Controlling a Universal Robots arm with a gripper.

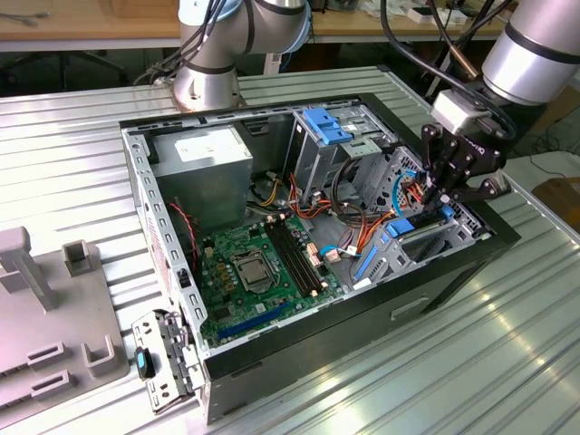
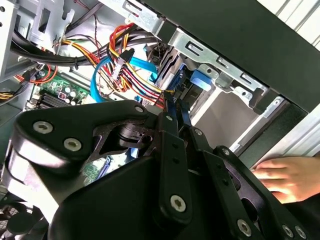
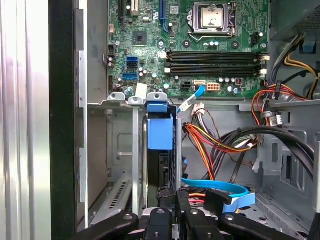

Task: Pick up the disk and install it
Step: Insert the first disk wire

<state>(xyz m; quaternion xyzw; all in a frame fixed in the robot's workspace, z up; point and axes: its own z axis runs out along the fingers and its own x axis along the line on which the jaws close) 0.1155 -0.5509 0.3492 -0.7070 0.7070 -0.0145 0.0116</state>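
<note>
Insertion is judged to be the step in hand. The disk (image 3: 160, 134) is seen in the first wrist view standing on edge between the metal rails of the drive cage (image 3: 120, 150), with its blue carrier tab towards the motherboard (image 3: 200, 45). The gripper (image 3: 172, 192) is clenched on the disk's opposite edge, its fingers (image 2: 170, 125) drawn close together there in the second wrist view. In the exterior view this is placed at the right end of the open computer case (image 1: 362, 317).

For a clean seating, the disk is best kept parallel to the rails, so that the carrier is not jammed on one side. Pressure is best applied straight along the slot. The blue data cable (image 3: 215, 186) and the red and yellow wire bundle (image 3: 210, 142) lie just beside the gripper and could be snagged. A person's hand (image 2: 290, 177) rests on the case outside, near the arm, so slow motion is advised.
</note>
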